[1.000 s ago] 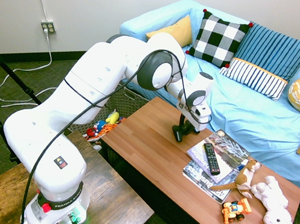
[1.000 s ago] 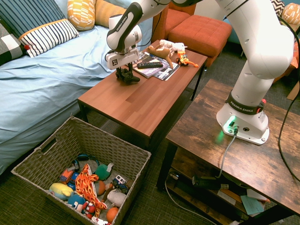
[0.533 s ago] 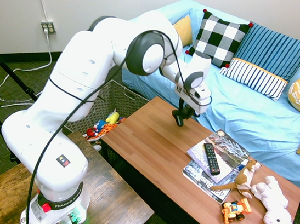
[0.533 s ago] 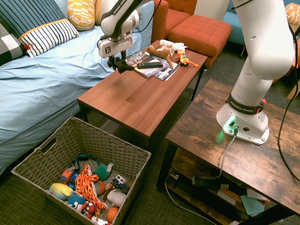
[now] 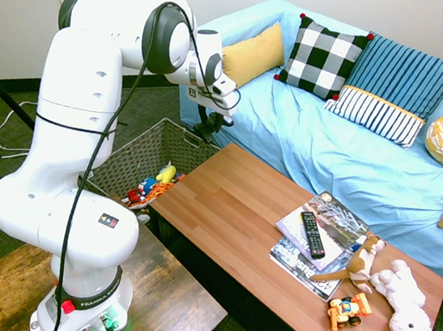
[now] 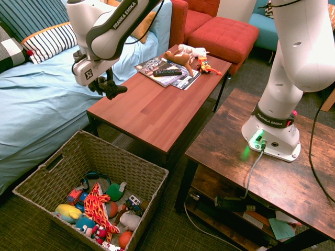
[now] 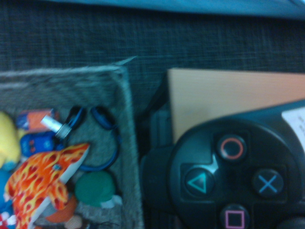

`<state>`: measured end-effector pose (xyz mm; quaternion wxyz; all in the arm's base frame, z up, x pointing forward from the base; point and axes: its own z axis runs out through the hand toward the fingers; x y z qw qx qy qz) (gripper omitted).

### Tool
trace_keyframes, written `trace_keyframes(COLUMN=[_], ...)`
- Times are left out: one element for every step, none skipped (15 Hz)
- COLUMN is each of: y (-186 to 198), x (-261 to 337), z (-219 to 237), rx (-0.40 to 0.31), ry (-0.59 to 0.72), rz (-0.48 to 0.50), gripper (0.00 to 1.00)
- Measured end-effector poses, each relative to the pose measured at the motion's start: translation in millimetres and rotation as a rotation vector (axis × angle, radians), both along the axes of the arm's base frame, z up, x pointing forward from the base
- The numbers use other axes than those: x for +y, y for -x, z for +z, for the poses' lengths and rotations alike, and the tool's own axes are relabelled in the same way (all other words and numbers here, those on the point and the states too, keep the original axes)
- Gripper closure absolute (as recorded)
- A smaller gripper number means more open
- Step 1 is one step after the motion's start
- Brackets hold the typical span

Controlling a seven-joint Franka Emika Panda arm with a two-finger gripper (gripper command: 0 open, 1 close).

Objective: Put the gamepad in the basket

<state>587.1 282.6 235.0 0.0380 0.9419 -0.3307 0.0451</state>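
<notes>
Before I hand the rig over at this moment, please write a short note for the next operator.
Gripper: shut on the gamepad, holding it in the air near the table's basket-side end.
Basket: on the floor between the sofa and the robot's stand, with toys inside.
Done: the gamepad is grasped and off the table.
Left: bring it over the basket, lower it and release. The open top looks wide enough, but I would check clearance at the rim first.

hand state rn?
Hand: closed on the gamepad, carrying it in the air near the table's basket-side end.
</notes>
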Motion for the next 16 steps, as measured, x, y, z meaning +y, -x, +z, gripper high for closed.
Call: trace_keyframes(y=[10.5,20.9,31.5,41.3,49.5,55.4,59.0,59.0,55.7,50.6,45.2,40.8,36.8,33.3,30.9,28.8], x=[19.6,38.2,56.5,73.6,89.0,101.8,112.8,120.9,125.4,126.7,126.9,127.7,129.8,133.1,137.1,140.4], z=[-5.7,-15.7,-29.9,-48.4,-70.5,-93.4,-116.0,-137.8,-158.6,-178.4,-197.6,-213.2,-223.8,-229.4,-231.1,-230.7], rx=[0.012,0.026,0.045,0.066,0.083,0.098,0.112,0.121,0.128,0.138,0.153,0.167,0.171,0.177,0.185,0.192], ry=[-0.005,-0.005,-0.004,0.003,0.015,0.028,0.036,0.044,0.051,0.058,0.063,0.063,0.062,0.064,0.067,0.071], rz=[0.030,0.054,0.078,0.099,0.119,0.134,0.146,0.155,0.156,0.152,0.144,0.139,0.138,0.141,0.142,0.140], gripper=[1.00,1.00,1.00,1.00,1.00,1.00,1.00,1.00,1.00,1.00,1.00,1.00,1.00,1.00,0.00,0.00])
